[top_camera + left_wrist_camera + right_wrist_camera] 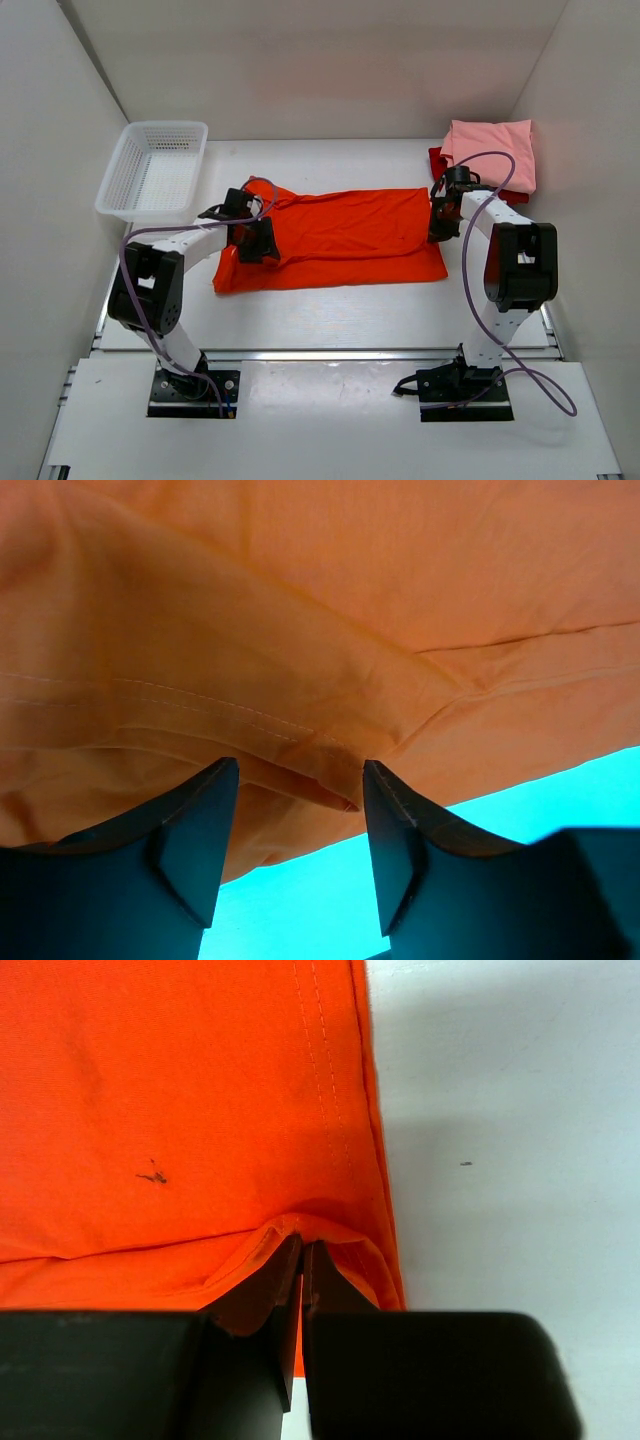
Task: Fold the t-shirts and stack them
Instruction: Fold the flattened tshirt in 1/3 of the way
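Your right pincer [302,1250] is pinched shut on the orange shirt [340,235], with the hem corner caught between its tips and bare table [330,310] just to its right. Your left pincer [300,780] stands wide at the shirt's other end. A stitched fold of cloth lies in the gap between its fingers, but they are not closed on it.

The orange shirt lies flat and long between the two pincers. It looks narrowed lengthwise, but no end has been brought over yet, so I judge it at most half folded.

Beyond your right pincer, towards the far corner, the pink shirt [492,150] lies folded on top of the dark red shirt [437,160], of which only an edge shows. Those two look finished and stacked.

What is left, by my reading, is to close the left pincer, finish folding the orange shirt and place it on that pile. The basket [112,190] beyond your left pincer holds nothing.
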Available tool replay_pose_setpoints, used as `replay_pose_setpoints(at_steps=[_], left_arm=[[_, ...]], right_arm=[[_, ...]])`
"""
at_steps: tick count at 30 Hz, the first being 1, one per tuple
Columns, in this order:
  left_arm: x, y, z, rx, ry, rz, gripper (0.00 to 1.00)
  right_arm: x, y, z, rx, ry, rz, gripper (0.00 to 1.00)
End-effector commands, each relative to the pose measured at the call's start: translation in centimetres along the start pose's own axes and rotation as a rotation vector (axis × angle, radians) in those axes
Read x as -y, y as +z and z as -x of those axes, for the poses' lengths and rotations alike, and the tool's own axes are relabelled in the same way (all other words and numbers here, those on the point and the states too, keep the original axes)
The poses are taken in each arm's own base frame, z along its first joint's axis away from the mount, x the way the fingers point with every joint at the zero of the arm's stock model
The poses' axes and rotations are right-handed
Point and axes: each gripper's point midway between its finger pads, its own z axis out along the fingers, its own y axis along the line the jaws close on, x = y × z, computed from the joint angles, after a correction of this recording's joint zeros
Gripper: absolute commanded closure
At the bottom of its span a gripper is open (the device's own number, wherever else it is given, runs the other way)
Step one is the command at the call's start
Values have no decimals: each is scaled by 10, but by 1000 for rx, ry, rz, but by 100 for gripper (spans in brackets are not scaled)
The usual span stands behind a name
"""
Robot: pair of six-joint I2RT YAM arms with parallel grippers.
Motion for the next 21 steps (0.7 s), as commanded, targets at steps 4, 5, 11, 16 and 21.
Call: replay_pose_setpoints(at_steps=[4, 5, 11, 16, 21], left_arm=[[12, 11, -10, -31, -3, -22, 35], [13, 13, -11, -40, -11, -25, 38], [20, 4, 8, 63, -26, -30, 100], [23, -19, 13, 104, -7, -35, 100], [37, -54, 14, 131, 34, -75, 100]], right_arm=[[-3, -11, 18, 65, 0, 1, 100], [-3, -10, 17, 58, 0, 3, 100], [-2, -18, 7, 56, -8, -11, 100], [-2, -38, 2, 91, 9, -11, 100], [-1, -66, -9, 110, 15, -21, 100]])
